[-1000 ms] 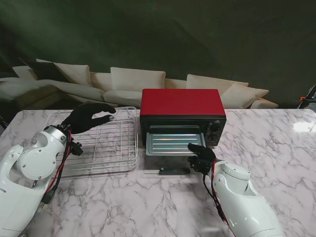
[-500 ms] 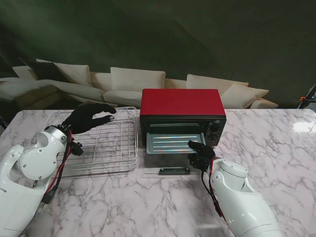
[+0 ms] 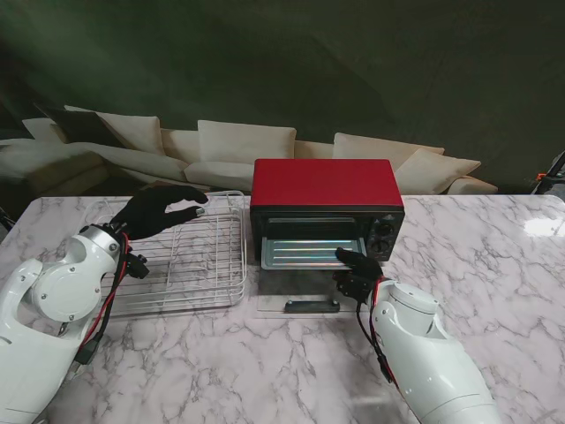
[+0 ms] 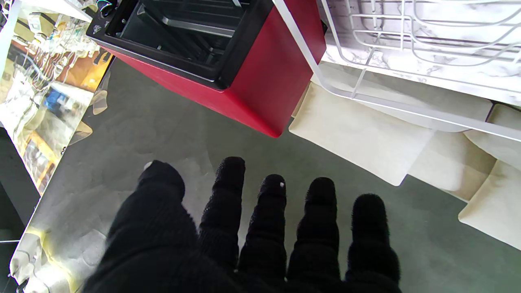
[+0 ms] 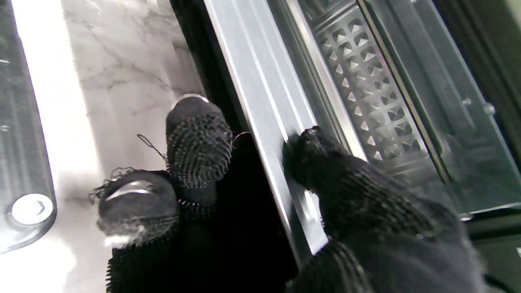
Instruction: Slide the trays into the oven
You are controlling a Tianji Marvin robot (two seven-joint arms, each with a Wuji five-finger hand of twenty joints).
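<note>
Right hand [image 3: 357, 276] pinched the metal baking tray [image 3: 300, 253] front edge, fingers [image 5: 346, 191] clamped; tray sat partly inside red toaster oven [image 3: 325, 208]. Left hand [image 3: 159, 208] spread, empty, over wire rack [image 3: 199, 256]. Advice: push level, straight along rails.

white wire rack [image 3: 185, 256], beige sofa [image 3: 221, 150]

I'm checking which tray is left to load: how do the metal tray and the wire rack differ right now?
The metal tray is a solid ribbed sheet; the wire rack is an open white grid. The metal tray sits partly inside the red oven; the wire rack lies on the marble table to the oven's left. The right hand is at the metal tray's front edge; the left hand hovers open over the wire rack. Both lie flat.
</note>
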